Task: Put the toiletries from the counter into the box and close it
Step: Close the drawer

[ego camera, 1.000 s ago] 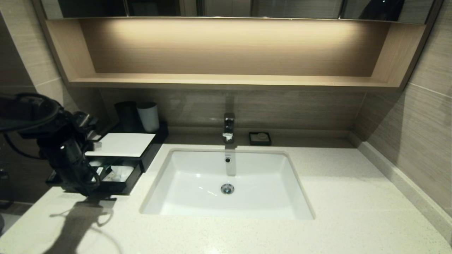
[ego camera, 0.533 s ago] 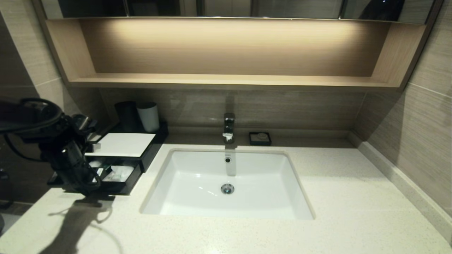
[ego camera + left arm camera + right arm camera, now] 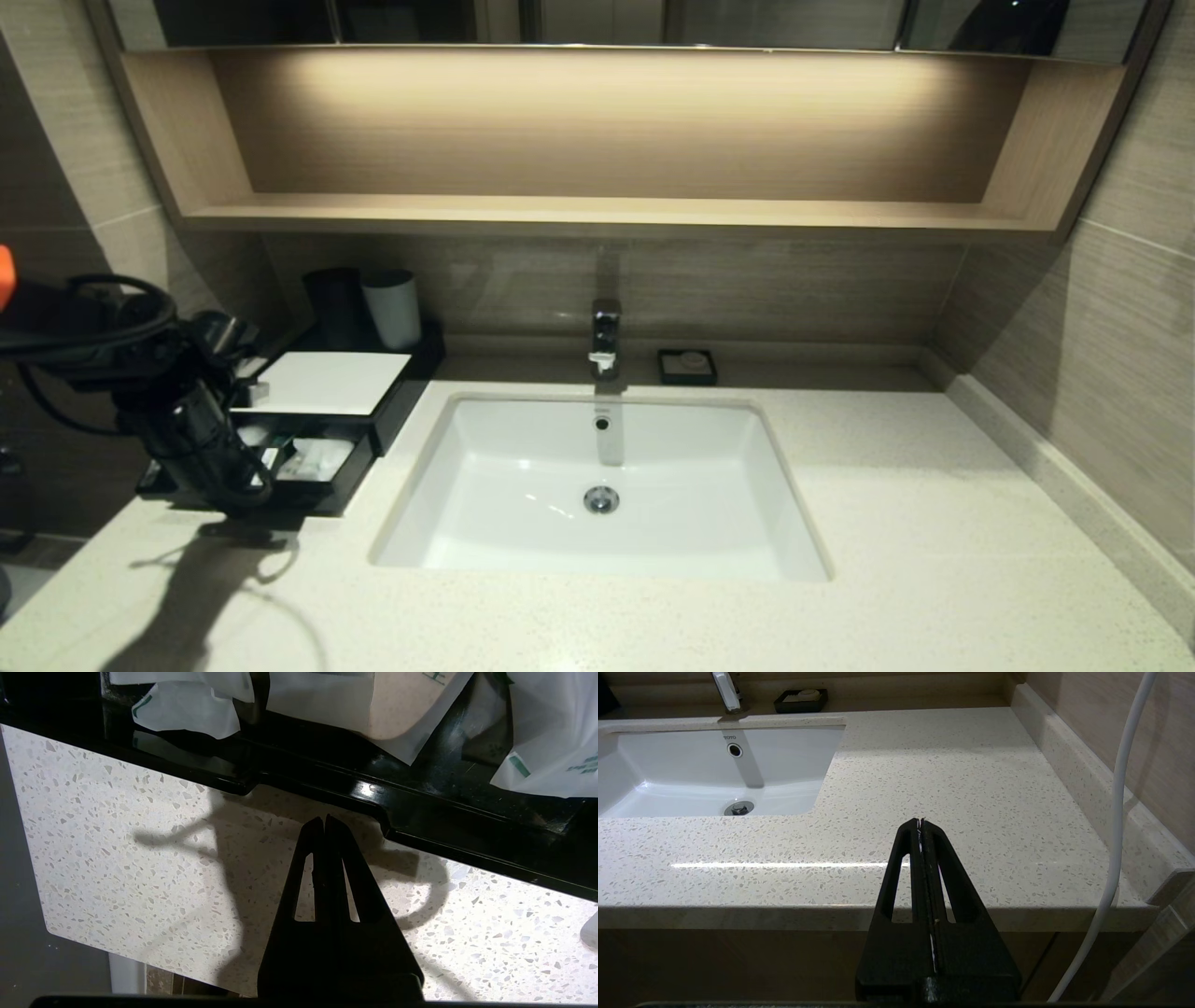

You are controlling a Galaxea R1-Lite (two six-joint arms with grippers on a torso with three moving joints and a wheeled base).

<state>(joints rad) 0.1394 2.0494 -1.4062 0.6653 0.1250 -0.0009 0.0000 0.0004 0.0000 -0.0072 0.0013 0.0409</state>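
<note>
The counter (image 3: pixel 934 560) ran wide and pale around the white sink (image 3: pixel 597 485), with no toiletry lying loose on it that the views showed; at its left end sat the box (image 3: pixel 322 385), its drawer (image 3: pixel 308 490) pulled out toward the counter's front edge, and the toiletries (image 3: pixel 187 707) lay inside in their pale sleeves; the drawer's long axis ran across the left gripper's line, its glossy front wall standing crosswise just ahead of the fingertips; the left gripper (image 3: pixel 324 820) hovered over bare counter on the near side of that wall, fingers pressed together and gripping nothing; the closing push, by my reading, had to go straight ahead into the wall's notched middle; the right gripper (image 3: pixel 920 821) sat parked off the counter's right front, likewise closed and empty, much the farther of the two.
</note>
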